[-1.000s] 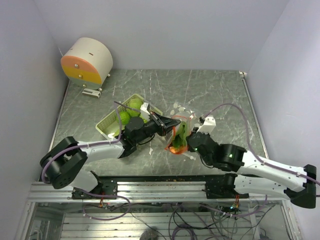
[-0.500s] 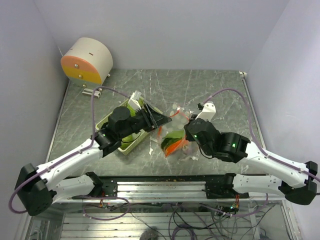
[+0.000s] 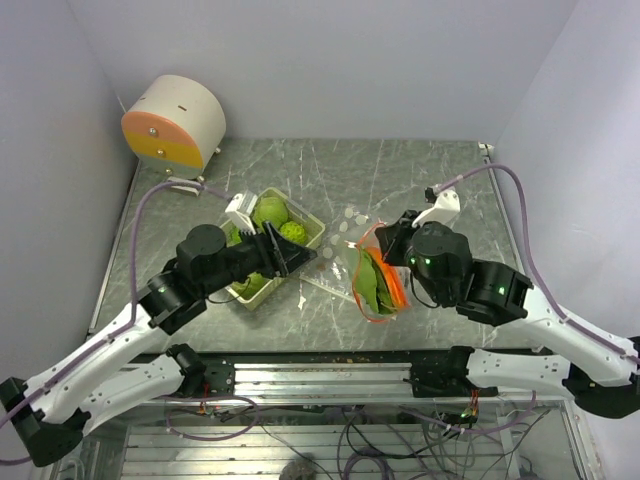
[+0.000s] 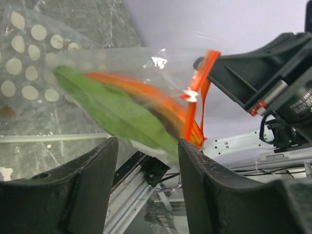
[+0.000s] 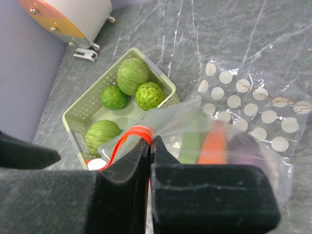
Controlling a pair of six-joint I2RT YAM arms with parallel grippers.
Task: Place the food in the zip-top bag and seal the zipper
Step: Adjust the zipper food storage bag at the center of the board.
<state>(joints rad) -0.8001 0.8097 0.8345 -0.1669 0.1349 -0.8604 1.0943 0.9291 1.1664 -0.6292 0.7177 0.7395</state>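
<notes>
The clear zip-top bag (image 3: 372, 278), edged by an orange zipper (image 5: 127, 137), hangs above the table at centre right. My right gripper (image 3: 386, 243) is shut on its zipper rim (image 5: 151, 139). Through the plastic I see the orange carrot (image 4: 146, 95) and its green leaves (image 4: 114, 109). My left gripper (image 3: 305, 257) stands open just left of the bag, its fingers (image 4: 78, 187) empty, with the bag beyond their tips. Several bumpy light-green balls (image 5: 132, 73) lie in the pale-green basket (image 3: 312, 222), under the left arm.
A round white-and-orange device (image 3: 175, 120) stands at the back left corner. Grey walls close in the left, back and right of the marbled table (image 3: 420, 180). The metal rail (image 3: 320, 375) with the arm bases runs along the near edge.
My left gripper has opened and drawn back leftward from the bag to above the basket. The right gripper has lifted the bag, carrot inside, and turned it.
</notes>
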